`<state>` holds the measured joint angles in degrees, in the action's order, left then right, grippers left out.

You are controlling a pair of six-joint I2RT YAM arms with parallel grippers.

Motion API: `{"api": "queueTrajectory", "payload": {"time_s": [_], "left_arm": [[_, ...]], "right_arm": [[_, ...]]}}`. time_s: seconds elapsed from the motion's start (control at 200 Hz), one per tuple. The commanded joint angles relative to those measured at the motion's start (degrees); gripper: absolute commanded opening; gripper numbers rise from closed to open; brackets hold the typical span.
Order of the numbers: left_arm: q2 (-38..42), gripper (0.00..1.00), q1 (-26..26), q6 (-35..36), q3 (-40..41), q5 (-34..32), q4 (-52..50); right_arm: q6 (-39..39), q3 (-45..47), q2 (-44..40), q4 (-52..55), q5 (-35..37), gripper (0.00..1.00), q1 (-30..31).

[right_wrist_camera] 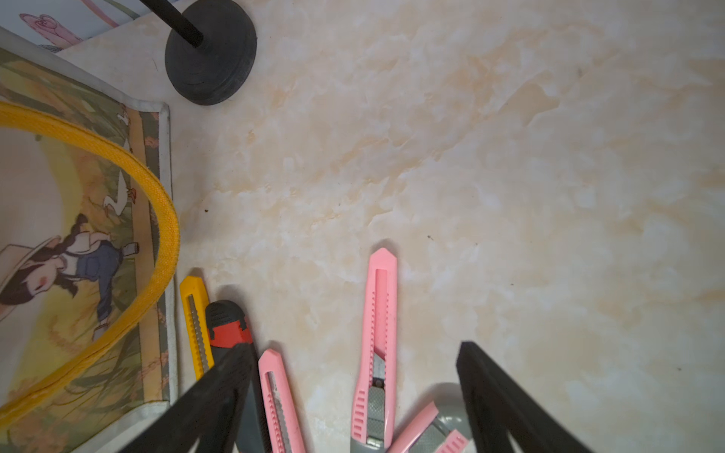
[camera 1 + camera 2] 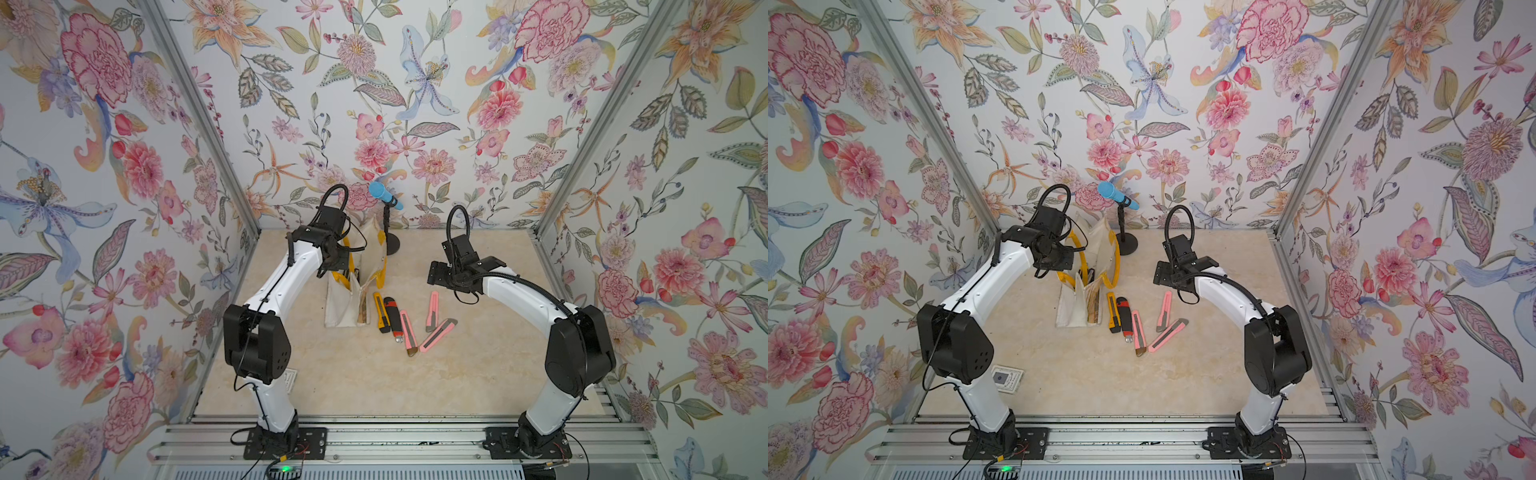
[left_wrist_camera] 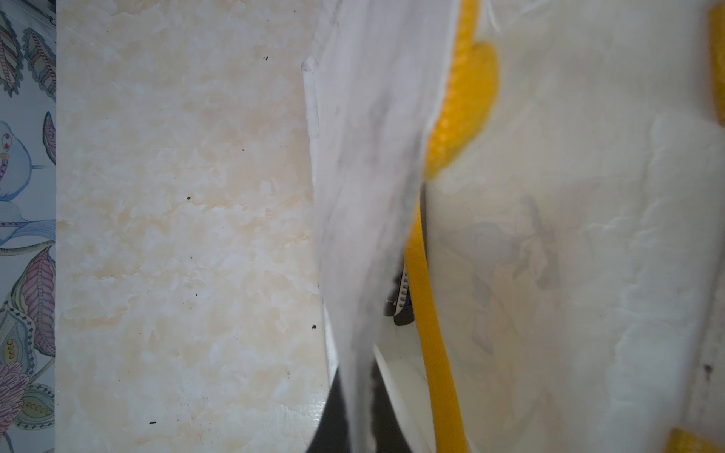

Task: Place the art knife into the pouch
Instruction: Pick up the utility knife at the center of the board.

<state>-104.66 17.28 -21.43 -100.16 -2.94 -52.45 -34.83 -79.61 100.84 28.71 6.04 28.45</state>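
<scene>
Near the pouch [image 2: 338,309], which the left gripper [image 2: 336,264] clamps by its upper edge, a pink art knife [image 1: 378,313] lies flat on the table [image 2: 478,353] below the right gripper [image 1: 355,348], whose jaws stand apart. Light, stiff, slick plastic, I judge: take it across the narrow mid-body.

The tabletop [image 2: 498,353] lies open right of the knives [image 2: 392,316]; a microphone stand [image 2: 390,239] stands close behind the pouch [image 2: 338,307].

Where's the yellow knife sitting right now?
In both top views the yellow knife lies flat on the table near the middle. It is just right of the pouch, with the black-and-red knife close on its other side.
</scene>
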Motion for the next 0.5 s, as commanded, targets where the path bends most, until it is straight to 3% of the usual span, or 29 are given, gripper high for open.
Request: {"api": "queueTrajectory", "payload": {"time_s": [0.0,0.035,0.05,0.07,0.495], "left_arm": [[-0.94,0.0,-0.01,1.03,-1.6,0.26,-0.36],[-0.91,0.0,-0.04,1.04,-1.49,0.17,-0.46],[-0.96,0.0,-0.05,1.04,-1.39,0.2,-0.52],[-0.9,0.0,-0.03,1.08,-1.42,0.21,-0.59],[-1.12,0.0,-0.04,1.92,-1.67,-0.23,-2.22]], "right_arm": [[-1.89,1.91,3.39,1.22,-0.93,0.87,0.8],[-1.65,1.85,4.34,1.37,-1.23,0.9,1.21],[-1.7,1.81,4.77,1.44,-1.25,0.98,1.32],[-1.57,1.73,5.35,1.65,-1.32,1.0,1.49],[-1.71,2.27,10.73,2.79,-0.29,0.96,3.24]]}}
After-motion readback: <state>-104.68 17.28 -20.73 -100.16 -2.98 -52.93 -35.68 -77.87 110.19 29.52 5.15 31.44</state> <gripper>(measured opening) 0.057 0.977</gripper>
